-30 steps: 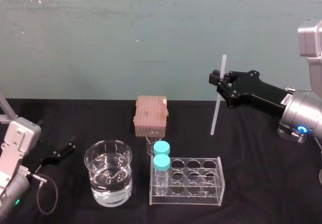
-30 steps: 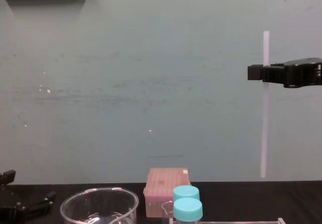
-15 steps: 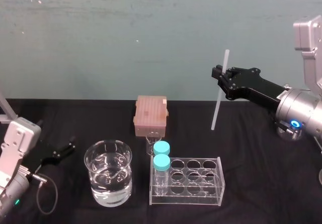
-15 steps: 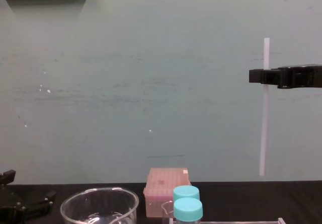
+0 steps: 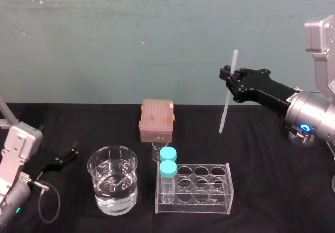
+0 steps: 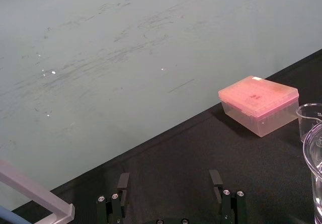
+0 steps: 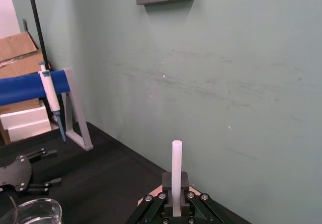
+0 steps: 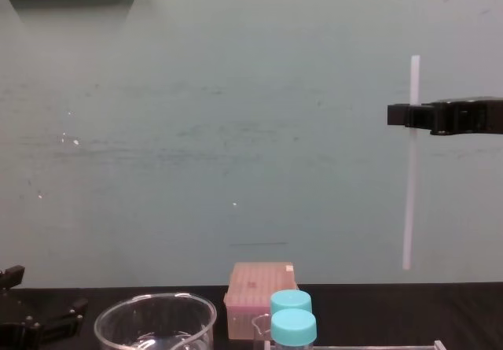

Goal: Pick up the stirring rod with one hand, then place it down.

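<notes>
The stirring rod (image 5: pixel 226 99) is a thin white stick hanging nearly upright in the air at the right, above the black table. My right gripper (image 5: pixel 226 79) is shut on the rod's upper part; its top end sticks out above the fingers (image 7: pixel 176 163). In the chest view the stirring rod (image 8: pixel 409 200) hangs well clear of the table, held by the right gripper (image 8: pixel 407 116). My left gripper (image 5: pixel 65 156) rests low at the table's left, open with nothing between its fingers (image 6: pixel 217 179).
A glass beaker of water (image 5: pixel 112 179) stands front left. A clear tube rack (image 5: pixel 196 188) holds two blue-capped vials (image 5: pixel 168 161). A pink tip box (image 5: pixel 156 119) sits behind them. A pipette on a stand (image 7: pixel 50 95) is at the far left.
The right gripper has carried the rod slightly back, tilting it a little; the shift is small. The left arm has not moved.
</notes>
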Controlling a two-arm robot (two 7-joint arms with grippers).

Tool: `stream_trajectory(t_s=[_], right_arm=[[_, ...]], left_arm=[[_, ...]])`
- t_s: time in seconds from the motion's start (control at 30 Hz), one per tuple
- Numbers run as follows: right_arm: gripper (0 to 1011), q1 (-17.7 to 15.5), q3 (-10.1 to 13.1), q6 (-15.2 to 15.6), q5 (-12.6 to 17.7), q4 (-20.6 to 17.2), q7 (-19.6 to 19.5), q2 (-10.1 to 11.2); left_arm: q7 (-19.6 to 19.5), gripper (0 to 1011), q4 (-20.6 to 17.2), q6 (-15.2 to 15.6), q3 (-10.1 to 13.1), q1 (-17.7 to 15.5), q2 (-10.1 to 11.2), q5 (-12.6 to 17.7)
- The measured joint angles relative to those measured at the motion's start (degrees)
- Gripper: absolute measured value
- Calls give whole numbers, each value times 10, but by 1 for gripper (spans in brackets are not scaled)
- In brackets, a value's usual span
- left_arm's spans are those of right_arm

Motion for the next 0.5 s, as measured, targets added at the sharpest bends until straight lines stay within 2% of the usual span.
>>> stream_trajectory(t_s=[0.5], right_arm=[[72, 0, 0, 0, 0, 0, 1, 0]], left_arm=[[0, 1005, 0, 0, 0, 0, 0, 0]])
